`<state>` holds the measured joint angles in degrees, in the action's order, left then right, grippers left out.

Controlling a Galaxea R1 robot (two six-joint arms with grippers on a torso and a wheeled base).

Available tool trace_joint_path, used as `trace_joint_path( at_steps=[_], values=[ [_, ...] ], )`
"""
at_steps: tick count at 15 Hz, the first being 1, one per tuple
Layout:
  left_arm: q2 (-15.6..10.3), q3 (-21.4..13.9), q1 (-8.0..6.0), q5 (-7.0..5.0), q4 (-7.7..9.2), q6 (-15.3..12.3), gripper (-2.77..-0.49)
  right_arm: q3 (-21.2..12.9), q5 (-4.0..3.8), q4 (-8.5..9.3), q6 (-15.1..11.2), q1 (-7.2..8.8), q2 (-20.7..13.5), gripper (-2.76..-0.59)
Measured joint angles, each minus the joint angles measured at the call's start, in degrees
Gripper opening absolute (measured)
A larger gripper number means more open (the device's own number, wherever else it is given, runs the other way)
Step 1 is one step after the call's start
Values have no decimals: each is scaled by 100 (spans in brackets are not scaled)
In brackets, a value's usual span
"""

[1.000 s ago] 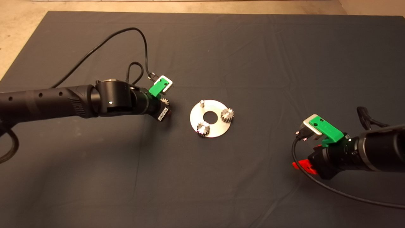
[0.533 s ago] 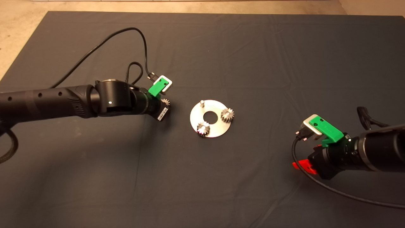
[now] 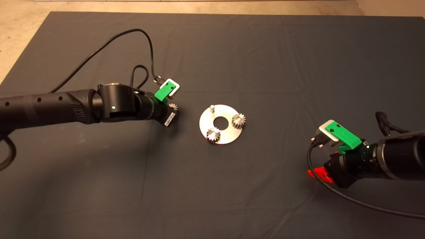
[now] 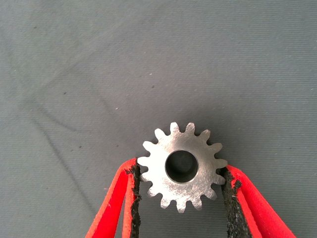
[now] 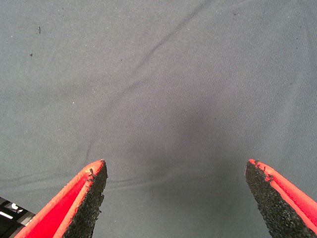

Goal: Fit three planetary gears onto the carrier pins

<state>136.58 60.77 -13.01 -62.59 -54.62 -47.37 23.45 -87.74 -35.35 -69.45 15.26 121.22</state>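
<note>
The shiny carrier disc [image 3: 223,134] lies mid-mat. Two planetary gears sit on its pins, one at the right [image 3: 238,120] and one at the front left [image 3: 213,135]. The rear pin [image 3: 211,107] stands bare. My left gripper [image 3: 173,111] is left of the disc, shut on the third gear [image 3: 173,107]. In the left wrist view the gear [image 4: 182,166] is pinched between the two pads [image 4: 132,187], bore facing the camera, above the mat. My right gripper [image 3: 315,173] hangs at the mat's right side, open and empty; its wrist view [image 5: 176,191] shows only mat.
The left arm's black cable [image 3: 109,43] loops over the mat behind the arm. The right arm's cable [image 3: 365,204] trails across the front right. The pale floor [image 3: 20,39] shows beyond the mat's far and left edges.
The left arm has shut its gripper on the gear beside the disc. The right arm has stayed in place. Disc and mounted gears have not moved.
</note>
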Motion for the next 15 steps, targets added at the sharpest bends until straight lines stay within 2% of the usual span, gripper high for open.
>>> trace_joint_path(
  at_steps=[5,9,12,15],
  values=[
    [-43,-9,0,7,0,2,-248,21,6,-1,221,-72,-226,-129],
    [-28,-11,12,-17,-5,2,-261,145,0,-6,455,-103,-666,-129],
    [-23,-33,15,-19,-11,7,-266,284,15,-12,743,-112,-1011,-129],
    [-6,-249,61,-100,6,9,-267,400,-18,-28,983,-112,-1368,-129]
  ],
)
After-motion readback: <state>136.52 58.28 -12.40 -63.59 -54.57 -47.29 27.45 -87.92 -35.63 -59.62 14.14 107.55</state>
